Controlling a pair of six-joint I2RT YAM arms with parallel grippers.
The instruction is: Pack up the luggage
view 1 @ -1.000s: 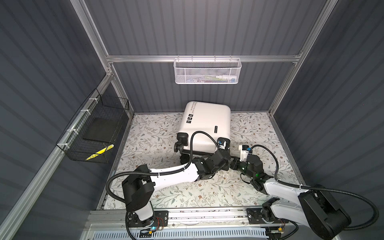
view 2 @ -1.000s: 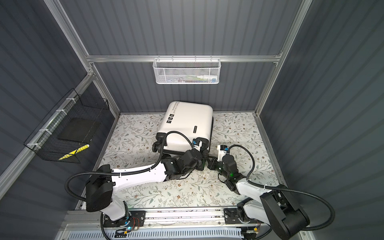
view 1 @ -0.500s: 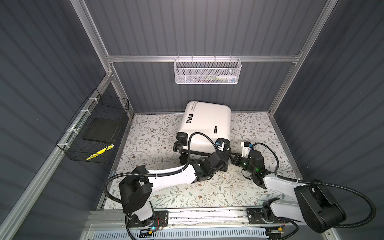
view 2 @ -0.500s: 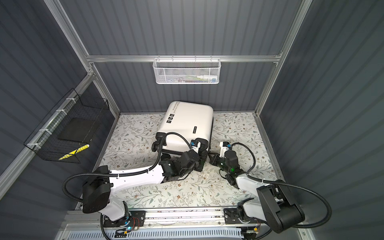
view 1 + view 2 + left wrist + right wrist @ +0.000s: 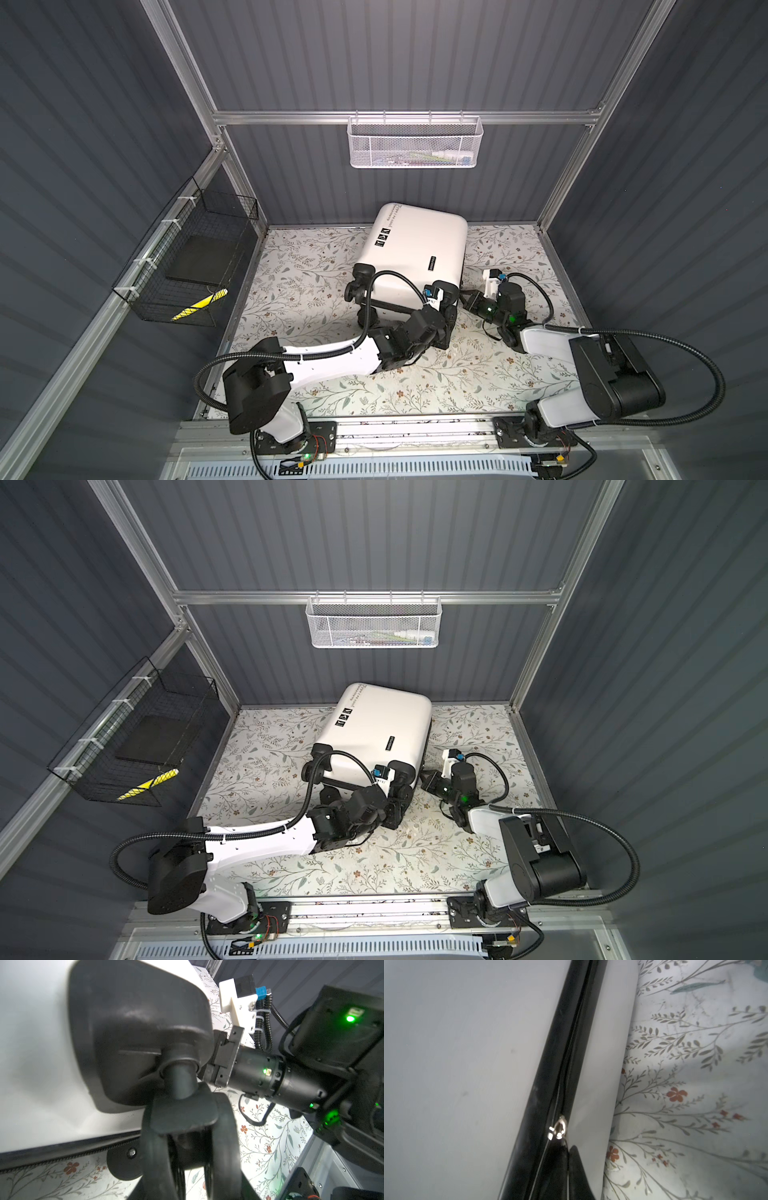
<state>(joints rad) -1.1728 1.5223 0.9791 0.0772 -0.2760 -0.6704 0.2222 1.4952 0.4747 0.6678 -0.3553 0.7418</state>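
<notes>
Back-centre on the floral mat (image 5: 316,291), in both top views, sits the luggage (image 5: 415,249) (image 5: 382,729): lying flat, closed, wheels toward the robot. Down at its near right-hand corner is the left gripper (image 5: 444,332) (image 5: 395,812). The right gripper (image 5: 467,297) (image 5: 428,780) is nosed up against the suitcase's right side edge, just beside that same corner.

Left wrist view: the wheel (image 5: 153,1157) fills the frame and sits right between the fingers. Looks like they're pinching it, though only slivers of them show.

Right wrist view: black zipper trim (image 5: 560,1064) runs between the two white shells. The fingertips (image 5: 577,1167) are pressed together, right up against the silver zipper slider (image 5: 559,1127).
</notes>
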